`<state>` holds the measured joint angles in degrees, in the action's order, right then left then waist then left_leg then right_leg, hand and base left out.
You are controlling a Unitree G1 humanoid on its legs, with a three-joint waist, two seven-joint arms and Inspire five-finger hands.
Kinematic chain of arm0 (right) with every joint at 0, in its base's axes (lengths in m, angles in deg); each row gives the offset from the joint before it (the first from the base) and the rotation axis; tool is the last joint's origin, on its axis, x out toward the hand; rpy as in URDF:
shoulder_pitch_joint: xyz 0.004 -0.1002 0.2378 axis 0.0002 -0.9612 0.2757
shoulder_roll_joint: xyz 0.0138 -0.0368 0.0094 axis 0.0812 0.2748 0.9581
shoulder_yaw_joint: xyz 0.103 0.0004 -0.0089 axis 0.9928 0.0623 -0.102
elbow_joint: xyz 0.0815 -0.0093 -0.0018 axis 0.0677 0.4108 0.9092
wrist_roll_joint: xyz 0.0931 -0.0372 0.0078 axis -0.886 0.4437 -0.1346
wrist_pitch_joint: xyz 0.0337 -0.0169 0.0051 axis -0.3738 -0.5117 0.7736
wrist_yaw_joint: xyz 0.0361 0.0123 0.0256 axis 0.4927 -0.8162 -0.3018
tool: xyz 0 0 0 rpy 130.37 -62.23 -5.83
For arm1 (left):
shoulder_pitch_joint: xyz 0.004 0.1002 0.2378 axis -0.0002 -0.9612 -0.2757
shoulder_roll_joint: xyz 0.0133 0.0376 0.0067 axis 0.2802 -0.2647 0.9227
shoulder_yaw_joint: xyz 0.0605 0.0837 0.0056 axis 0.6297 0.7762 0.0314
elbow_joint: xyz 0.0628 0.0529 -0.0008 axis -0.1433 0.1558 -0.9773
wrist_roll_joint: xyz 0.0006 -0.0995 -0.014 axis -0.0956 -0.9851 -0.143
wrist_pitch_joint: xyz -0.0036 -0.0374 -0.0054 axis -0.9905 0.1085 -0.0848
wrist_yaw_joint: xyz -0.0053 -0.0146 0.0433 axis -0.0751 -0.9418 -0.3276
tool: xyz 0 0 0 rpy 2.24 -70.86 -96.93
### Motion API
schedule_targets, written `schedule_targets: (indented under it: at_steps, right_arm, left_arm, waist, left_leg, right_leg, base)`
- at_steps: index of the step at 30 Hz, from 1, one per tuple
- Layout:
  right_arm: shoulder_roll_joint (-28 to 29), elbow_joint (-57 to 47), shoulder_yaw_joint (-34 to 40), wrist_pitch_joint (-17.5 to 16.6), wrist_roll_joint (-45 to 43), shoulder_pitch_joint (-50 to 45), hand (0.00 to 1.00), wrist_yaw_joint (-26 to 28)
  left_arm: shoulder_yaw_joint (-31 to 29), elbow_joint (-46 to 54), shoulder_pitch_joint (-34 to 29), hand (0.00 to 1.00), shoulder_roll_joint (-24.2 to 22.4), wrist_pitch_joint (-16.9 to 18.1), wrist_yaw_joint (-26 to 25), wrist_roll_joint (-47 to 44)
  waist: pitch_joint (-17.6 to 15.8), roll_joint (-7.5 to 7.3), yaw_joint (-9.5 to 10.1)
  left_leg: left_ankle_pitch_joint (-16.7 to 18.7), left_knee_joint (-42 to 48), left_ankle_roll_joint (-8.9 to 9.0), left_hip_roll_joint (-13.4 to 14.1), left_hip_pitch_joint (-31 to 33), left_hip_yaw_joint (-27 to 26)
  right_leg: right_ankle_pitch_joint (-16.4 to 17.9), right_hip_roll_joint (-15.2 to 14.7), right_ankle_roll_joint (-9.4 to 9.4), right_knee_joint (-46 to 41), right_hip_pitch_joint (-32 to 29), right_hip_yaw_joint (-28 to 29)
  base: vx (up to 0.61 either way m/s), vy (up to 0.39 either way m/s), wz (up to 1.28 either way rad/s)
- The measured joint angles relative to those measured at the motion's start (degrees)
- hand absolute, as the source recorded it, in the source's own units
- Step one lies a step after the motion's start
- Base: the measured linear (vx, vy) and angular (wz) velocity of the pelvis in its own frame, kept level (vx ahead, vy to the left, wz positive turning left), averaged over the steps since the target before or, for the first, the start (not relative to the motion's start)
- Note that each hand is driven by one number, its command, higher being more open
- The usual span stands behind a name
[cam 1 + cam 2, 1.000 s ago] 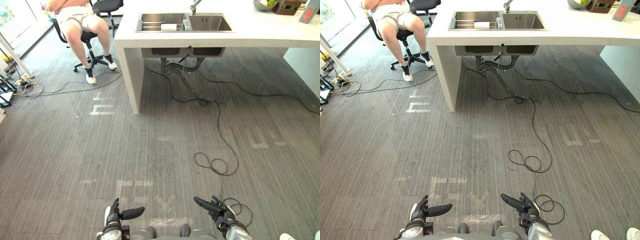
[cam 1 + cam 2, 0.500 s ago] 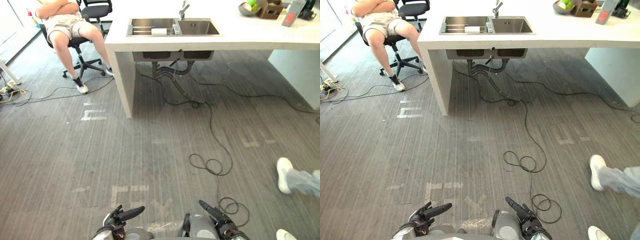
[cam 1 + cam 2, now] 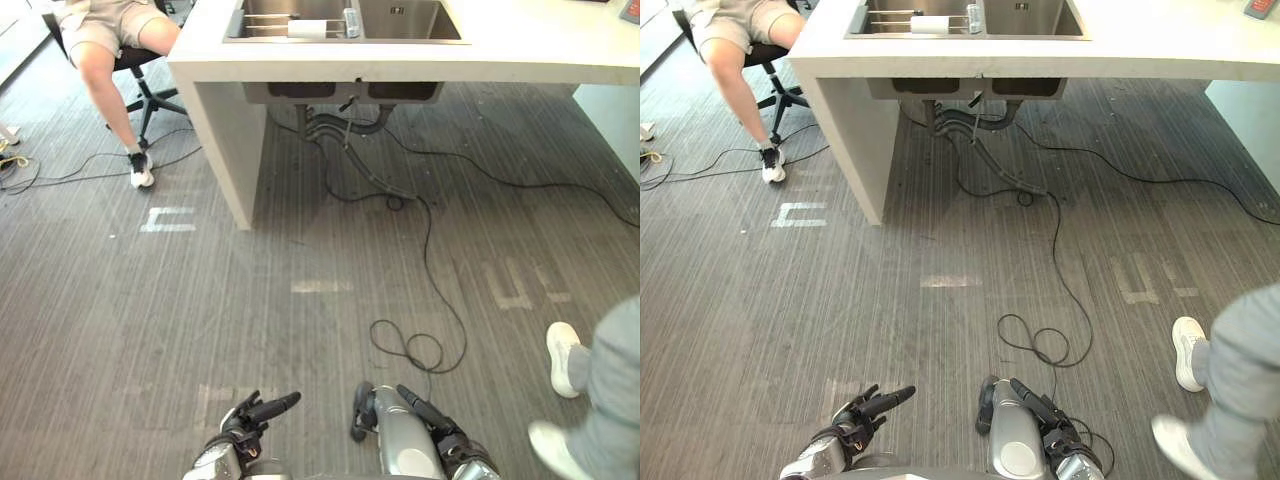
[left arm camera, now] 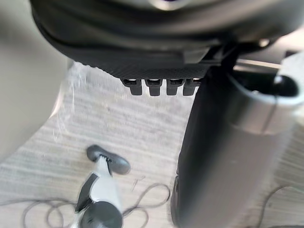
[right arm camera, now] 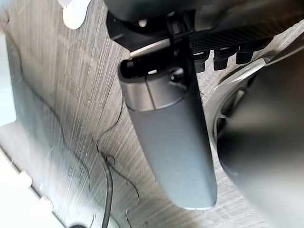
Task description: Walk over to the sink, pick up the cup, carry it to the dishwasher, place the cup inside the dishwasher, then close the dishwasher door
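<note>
A steel double sink (image 3: 340,18) is set into a white counter (image 3: 520,45) straight ahead, across the floor. The clear end of a wire rack sits by the divider between the two basins, beside a white item (image 3: 308,28) lying in the left basin. My left hand (image 3: 248,425) hangs low at the near edge of the eye views, its fingers straight and holding nothing. My right hand (image 3: 437,432) hangs beside it, fingers also extended and empty. Both hands are far from the sink.
A person sits on a black office chair (image 3: 140,75) left of the counter. Another person's leg and white shoes (image 3: 562,352) are close on my right. A black cable (image 3: 420,345) loops on the grey floor ahead, and pipes (image 3: 340,125) hang under the sink.
The camera has moved closer to the sink, which now lies at the top edge. The person on the right has stepped further into view. Both hands stay low and empty.
</note>
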<state>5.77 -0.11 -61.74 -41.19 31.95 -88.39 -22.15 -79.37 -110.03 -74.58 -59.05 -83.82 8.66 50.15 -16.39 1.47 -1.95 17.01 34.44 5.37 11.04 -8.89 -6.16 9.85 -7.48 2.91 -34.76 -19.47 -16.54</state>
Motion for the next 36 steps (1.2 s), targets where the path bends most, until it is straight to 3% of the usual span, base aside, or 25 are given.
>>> schedule_targets:
  at_steps: [1,3,4,5,7,9,11,13,14,15,16,17,18,20,21,22,23,24,25,27,28,29,31,33,36]
  right_arm:
    - [-0.4,0.1,0.0,-0.1,0.1,-0.6,1.00,0.0]
    - [-1.4,0.1,-0.3,-0.6,1.3,-2.0,1.00,0.3]
    - [-1.5,0.3,-0.3,-0.8,1.9,-2.2,1.00,0.4]
    - [-1.9,1.5,-0.2,-1.1,2.3,-1.9,1.00,0.4]
    - [-2.1,2.2,-0.3,-1.5,2.2,-1.3,1.00,0.5]
    - [-2.5,2.1,-0.7,-2.0,2.1,0.0,1.00,0.4]
    - [-3.1,0.5,-1.6,-2.3,2.0,0.6,1.00,-0.6]
    - [-3.3,0.0,-0.9,-2.8,0.9,0.9,1.00,-1.7]
    - [-3.3,0.1,-0.6,-2.8,-0.4,0.7,1.00,-1.8]
    - [-3.3,0.1,-0.6,-2.7,-1.3,-0.3,1.00,-1.9]
    - [-2.7,0.5,-0.6,-2.7,-1.7,-0.4,1.00,-2.0]
    - [-1.7,1.1,-0.6,-2.3,-2.0,-0.4,1.00,-2.1]
    - [-1.3,1.1,-0.4,-2.2,-2.2,-0.6,1.00,-2.1]
    - [-1.7,2.5,0.3,-1.8,-2.2,0.0,1.00,-2.6]
    - [-1.7,3.3,1.0,-1.3,-2.2,0.4,1.00,-2.7]
    - [-1.5,4.3,2.4,-0.8,-2.1,0.5,1.00,-2.6]
    - [-1.5,4.8,3.9,-1.5,-1.3,0.6,1.00,-2.5]
    - [-1.5,4.9,4.7,-1.5,-1.0,0.7,1.00,-2.5]
    - [-1.5,5.4,5.4,-2.6,-0.2,0.7,1.00,-2.7]
    - [-1.3,5.2,6.9,-4.0,0.3,1.2,1.00,-2.7]
    - [-1.4,4.8,7.8,-4.7,0.0,1.2,1.00,-2.8]
    - [-1.4,4.7,8.9,-4.8,-0.1,1.2,1.00,-2.8]
    - [-1.6,4.5,10.1,-4.8,-0.2,0.7,1.00,-2.5]
    - [-1.2,4.9,10.9,-3.7,0.7,0.0,1.00,-2.3]
    - [1.5,5.6,13.3,-2.0,0.6,-4.1,1.00,-1.2]
  left_arm:
    - [-0.1,0.1,-0.1,1.00,-0.6,1.2,0.2,-0.3]
    - [-0.2,0.1,-0.7,1.00,-1.6,3.6,0.3,-2.5]
    - [-0.3,0.3,-0.7,1.00,-1.8,4.3,0.3,-2.9]
    - [-0.4,1.7,-0.8,1.00,-1.9,5.9,0.3,-3.7]
    - [-1.0,4.2,-1.4,1.00,-2.1,7.4,0.5,-3.9]
    - [-0.9,7.6,-2.1,1.00,-2.7,9.5,0.7,-3.9]
    - [-0.8,9.3,-2.2,1.00,-3.4,10.3,0.9,-4.0]
    - [-0.8,11.0,-2.9,1.00,-4.6,11.8,1.0,-4.0]
    - [-0.8,11.5,-3.6,1.00,-5.0,13.3,1.1,-4.0]
    - [-0.8,12.4,-4.7,1.00,-5.0,14.4,1.0,-4.0]
    - [-0.8,13.4,-4.9,1.00,-4.5,14.7,0.7,-4.0]
    - [-0.9,16.7,-4.7,1.00,-3.7,15.2,0.4,-4.0]
    - [-0.8,22.7,-4.8,1.00,-3.9,16.0,0.1,-3.9]
    - [-0.9,33.0,-4.7,1.00,-4.8,18.2,-1.6,-2.7]
    - [-1.0,36.5,-4.6,1.00,-4.9,19.0,-2.8,-2.1]
    - [-1.7,42.8,-4.4,1.00,-5.0,20.1,-4.9,-1.3]
    - [-3.3,49.8,-4.0,1.00,-5.1,21.0,-7.9,1.1]
    - [-4.2,53.0,-3.6,1.00,-5.0,21.4,-9.3,2.4]
    - [-5.9,58.7,-2.9,1.00,-4.6,23.2,-12.3,5.8]
    - [-9.0,65.7,-1.7,1.00,-3.5,25.5,-17.3,10.4]
    - [-10.3,67.6,-0.7,1.00,-2.3,26.8,-20.4,12.1]
    - [-11.0,68.1,-0.1,1.00,-1.6,27.6,-22.0,12.7]
    - [-11.0,67.9,1.5,1.00,-0.1,29.5,-25.8,13.3]
    - [-10.0,65.4,5.7,1.00,1.5,31.4,-29.9,14.8]
    - [-9.8,61.9,7.7,1.00,3.2,31.7,-31.8,13.7]
  waist:
    - [0.4,1.37,-0.35]
    - [1.2,3.18,-0.33]
    - [1.4,3.67,-0.32]
    - [1.2,4.03,-0.30]
    - [0.6,3.46,0.13]
    - [-0.2,2.61,1.42]
    - [-1.9,1.76,2.16]
    - [-2.6,1.75,2.83]
    - [-2.8,2.20,2.85]
    - [-2.5,3.79,2.92]
    - [-2.6,3.80,3.11]
    - [-3.2,1.88,4.05]
    - [-3.1,0.87,5.04]
    - [-3.1,0.80,5.78]
    - [-3.0,0.80,5.91]
    - [-2.6,0.82,6.02]
    - [-2.2,0.68,5.74]
    - [-2.2,0.56,5.59]
    - [-1.9,0.47,5.56]
    - [-1.8,0.38,5.62]
    - [-1.8,0.43,5.55]
    - [-1.7,0.55,5.51]
    - [-0.6,0.90,5.13]
    - [0.1,0.74,3.68]
    - [0.4,0.50,2.26]
  left_leg:
    - [-5.9,7.8,2.45,1.3,3.6,1.3]
    - [-19.4,19.9,3.08,4.0,9.2,1.4]
    - [-18.0,25.4,2.15,4.6,11.8,1.3]
    - [-13.8,34.4,0.60,4.5,17.6,0.6]
    - [-10.0,34.5,-0.04,2.8,21.9,-0.9]
    - [-7.3,17.3,-1.58,-0.6,25.8,-5.8]
    - [-8.2,-0.2,-1.01,-5.4,26.4,-7.2]
    - [-13.8,-15.7,-0.93,-8.6,26.2,-8.0]
    - [-17.4,-22.0,-0.85,-9.1,25.5,-8.9]
    - [-17.9,-25.5,-0.90,-7.7,24.1,-10.3]
    - [-22.5,-24.8,-4.94,-7.3,23.6,-10.3]
    - [-24.0,-21.6,-6.59,-8.1,23.9,-11.0]
    - [-22.7,-18.1,-8.33,-9.2,25.9,-11.0]
    - [-19.7,-13.0,-11.96,-10.8,28.5,-11.1]
    - [-18.8,-12.4,-12.50,-11.5,28.5,-11.1]
    - [-18.0,-12.7,-13.24,-12.9,28.1,-11.1]
    - [-17.6,-14.1,-13.94,-14.5,27.0,-11.1]
    - [-17.3,-15.0,-14.23,-15.2,26.2,-11.1]
    - [-16.7,-16.5,-14.61,-16.3,24.7,-11.1]
    - [-15.3,-17.5,-14.45,-16.9,22.4,-11.0]
    - [-14.6,-18.9,-13.98,-17.5,19.3,-11.0]
    - [-14.1,-19.9,-13.82,-17.5,16.7,-10.7]
    - [-13.5,-22.7,-13.05,-16.9,12.4,-8.3]
    - [-12.6,-22.6,-11.75,-15.8,11.3,-4.5]
    - [-9.5,-19.3,-10.18,-15.7,9.1,1.0]
  right_leg:
    - [1.3,0.8,0.35,0.9,2.0,-0.5]
    - [2.8,3.1,1.58,5.8,8.2,-0.4]
    - [3.0,3.8,1.85,7.5,10.1,-0.4]
    - [3.1,5.0,2.06,11.4,15.2,-0.2]
    - [3.1,5.4,2.12,14.7,19.8,0.3]
    - [2.8,4.9,1.33,18.5,24.4,1.3]
    - [3.6,3.3,-0.01,19.8,27.7,2.2]
    - [5.3,2.5,-1.71,20.4,30.5,2.4]
    - [7.2,2.9,-2.84,20.7,32.8,2.6]
    - [10.0,4.8,-3.70,20.3,35.4,3.1]
    - [11.7,4.9,-3.95,19.6,36.7,3.5]
    - [13.6,3.9,-3.07,18.9,37.7,4.2]
    - [14.8,2.6,-2.61,18.7,37.6,5.0]
    - [15.5,0.9,-3.07,17.4,37.4,6.0]
    - [15.4,0.2,-3.23,15.1,36.5,6.5]
    - [14.3,-1.5,-4.94,7.0,33.0,7.4]
    - [10.8,-3.7,-11.16,-3.1,28.0,8.7]
    - [8.4,-4.6,-14.88,-7.4,25.9,9.6]
    - [3.2,-5.7,-18.77,-14.3,22.4,11.3]
    - [0.9,-6.9,-18.55,-25.4,16.5,11.4]
    - [1.4,-8.6,-17.58,-30.3,14.1,8.7]
    - [2.5,-9.8,-15.15,-31.1,13.1,5.9]
    - [6.3,-10.6,-8.80,-22.6,9.5,-0.1]
    - [6.0,-7.4,-8.56,-4.5,5.2,2.4]
    - [3.4,-6.0,-8.48,0.6,4.3,7.5]
  base:
    - [0.41,-0.170,0.02]
    - [0.48,-0.139,-0.09]
    - [0.55,-0.091,-0.14]
    - [0.46,-0.062,-0.10]
    - [0.44,-0.042,-0.26]
    - [0.47,-0.007,-0.42]
    - [0.45,0.061,-0.26]
    - [0.39,0.101,-0.19]
    - [0.55,0.204,-0.11]
    - [0.48,0.205,-0.08]
    - [0.55,0.245,-0.08]
    - [0.41,0.196,0.00]
    - [0.39,0.191,0.08]
    - [0.34,0.200,0.20]
    - [0.38,0.213,0.20]
    - [0.37,0.200,0.20]
    - [0.37,0.197,0.23]
    - [0.44,0.200,0.22]
    - [0.36,0.133,0.09]
    - [0.35,0.093,-0.09]
    - [0.34,0.072,-0.17]
    - [0.28,0.058,-0.13]
    - [0.26,0.013,0.05]
    - [0.28,-0.062,0.70]
    - [0.31,-0.168,1.04]
